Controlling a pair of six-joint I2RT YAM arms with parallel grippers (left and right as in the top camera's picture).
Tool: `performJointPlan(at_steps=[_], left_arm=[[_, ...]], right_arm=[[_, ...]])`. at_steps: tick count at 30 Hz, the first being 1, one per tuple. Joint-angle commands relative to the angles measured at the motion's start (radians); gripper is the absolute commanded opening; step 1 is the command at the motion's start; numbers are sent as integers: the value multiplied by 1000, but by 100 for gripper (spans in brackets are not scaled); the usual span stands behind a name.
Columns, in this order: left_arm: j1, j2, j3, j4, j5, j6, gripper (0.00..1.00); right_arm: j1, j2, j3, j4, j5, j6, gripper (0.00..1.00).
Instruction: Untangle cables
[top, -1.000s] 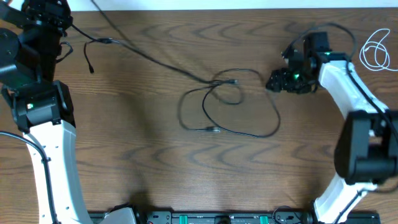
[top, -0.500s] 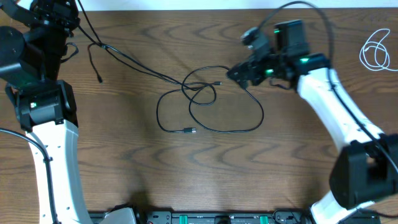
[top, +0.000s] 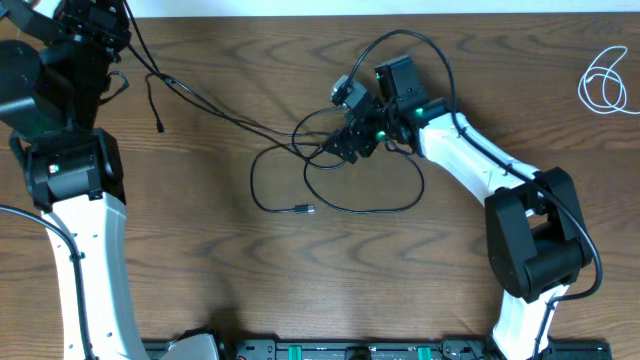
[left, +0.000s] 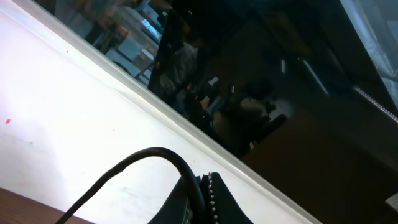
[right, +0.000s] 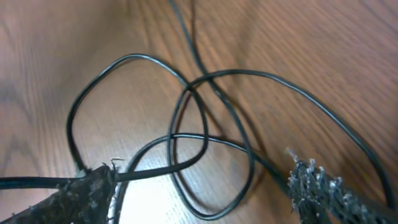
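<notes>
A thin black cord (right: 130, 56) lies in overlapping loops at the middle of the wooden counter (top: 200, 290), with one strand reaching the far-left corner. A thin white cord (top: 605, 80) is coiled at the far-right corner. The right claw (right: 202, 186) is spread over the loops, and the left claw (left: 208, 190) pinches the black strand.

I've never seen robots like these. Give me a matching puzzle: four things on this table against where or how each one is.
1 black cable
2 white cable
3 left tool
4 right tool

A open, above crossed loops
B coiled, far right corner
C closed, far left corner
D looped across the middle of the table

Pairs: 1-D, 2-B, 3-C, 4-A
</notes>
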Motion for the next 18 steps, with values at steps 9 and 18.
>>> performJointPlan(at_steps=[9, 18], left_arm=[[-2, -20, 39, -27, 16, 24, 7], [-2, -20, 39, -31, 17, 24, 7]], right_arm=[[31, 13, 1, -67, 30, -135, 83], [17, 13, 1, -148, 42, -216, 83]])
